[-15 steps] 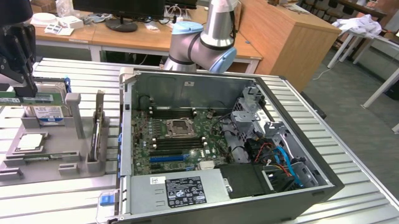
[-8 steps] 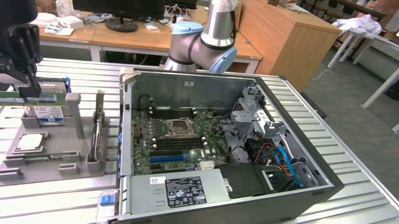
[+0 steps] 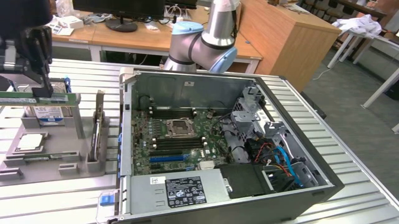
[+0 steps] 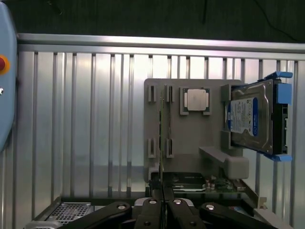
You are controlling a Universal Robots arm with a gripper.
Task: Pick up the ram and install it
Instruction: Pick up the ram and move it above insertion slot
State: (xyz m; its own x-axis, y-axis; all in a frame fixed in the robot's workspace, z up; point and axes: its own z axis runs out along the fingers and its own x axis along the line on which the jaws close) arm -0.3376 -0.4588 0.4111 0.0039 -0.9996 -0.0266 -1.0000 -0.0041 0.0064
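Gripper (image 3: 41, 89) is clamped on the ram (image 3: 37, 98), held level above the grey fixture (image 3: 56, 158) at the exterior view's left; hard drive (image 3: 46, 115) and CPU chip (image 3: 30, 142) sit in the fixture; fixture and open computer case (image 3: 249, 210) stand on a slatted metal table (image 3: 93, 74); wooden desks (image 3: 274, 32), a monitor (image 3: 121, 7) and grey floor (image 3: 349, 88) lie beyond.
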